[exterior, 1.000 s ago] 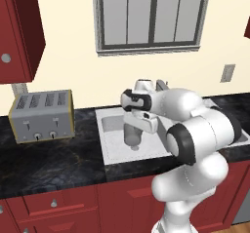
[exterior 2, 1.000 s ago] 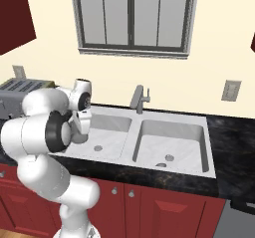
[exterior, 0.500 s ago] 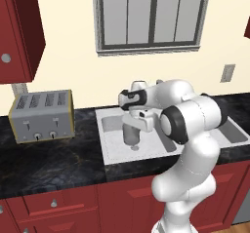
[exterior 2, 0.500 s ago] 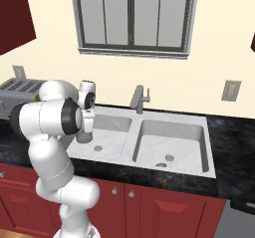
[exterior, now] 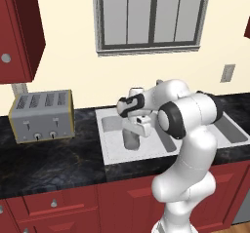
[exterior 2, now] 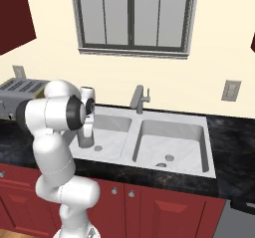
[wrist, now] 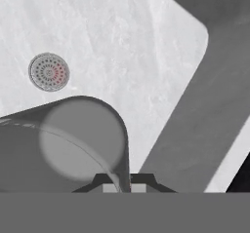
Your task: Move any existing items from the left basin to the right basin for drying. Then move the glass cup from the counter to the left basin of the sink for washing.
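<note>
My gripper (exterior: pixel 138 126) hangs inside the left basin (exterior: pixel 113 148), shut on the rim wall of the glass cup (exterior: pixel 131 138). The cup stands upright, low over the basin floor. In the right base view the cup (exterior 2: pixel 85 135) sits below the hand, beside the left basin's drain (exterior 2: pixel 98 148). In the hand view the cup (wrist: pixel 73 144) bulks just above my gripper (wrist: pixel 126 181), whose fingertips pinch its wall, and the drain (wrist: pixel 49 72) lies beyond. The tiny grey item (exterior 2: pixel 160 165) rests in the right basin (exterior 2: pixel 174 132) near its drain (exterior 2: pixel 170 157).
A grey faucet (exterior 2: pixel 139 98) rises behind the sink divider. A silver toaster (exterior: pixel 43 115) stands on the black counter (exterior: pixel 49 161) left of the sink. My own elbow bulks over the sink's front edge. Window and wall close the back.
The arm's elbow has shifted slightly in front of the sink. The cup, held in the gripper, has stayed almost in place, dropping slightly in the left basin.
</note>
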Controlling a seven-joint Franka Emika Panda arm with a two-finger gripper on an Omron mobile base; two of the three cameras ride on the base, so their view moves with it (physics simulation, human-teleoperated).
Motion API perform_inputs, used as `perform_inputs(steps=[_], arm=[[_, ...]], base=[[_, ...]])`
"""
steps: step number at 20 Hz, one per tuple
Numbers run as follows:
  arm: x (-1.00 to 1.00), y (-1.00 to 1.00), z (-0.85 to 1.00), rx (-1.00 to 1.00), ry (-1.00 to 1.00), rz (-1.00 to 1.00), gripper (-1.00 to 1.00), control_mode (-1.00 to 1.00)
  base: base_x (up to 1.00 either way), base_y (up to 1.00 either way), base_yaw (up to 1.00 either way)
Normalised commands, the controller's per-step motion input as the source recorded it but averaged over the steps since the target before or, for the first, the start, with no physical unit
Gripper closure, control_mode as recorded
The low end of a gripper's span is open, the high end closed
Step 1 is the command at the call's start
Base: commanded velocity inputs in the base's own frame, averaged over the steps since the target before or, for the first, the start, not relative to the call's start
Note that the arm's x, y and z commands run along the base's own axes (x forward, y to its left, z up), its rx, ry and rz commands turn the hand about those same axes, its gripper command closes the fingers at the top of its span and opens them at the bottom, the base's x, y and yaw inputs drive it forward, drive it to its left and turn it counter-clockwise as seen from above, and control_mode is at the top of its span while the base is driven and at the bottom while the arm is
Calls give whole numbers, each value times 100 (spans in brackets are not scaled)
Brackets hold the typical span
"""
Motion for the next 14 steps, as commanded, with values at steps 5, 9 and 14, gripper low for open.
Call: perform_inputs(steps=[5, 9, 14], arm=[[0, -1, -25, 0, -2, -5, 100, -100], [0, -3, -24, 0, -3, -5, 100, -100], [1, -1, -19, 0, -7, -5, 100, -100]], base=[[0, 0, 0], [0, 0, 0], [0, 0, 0]])
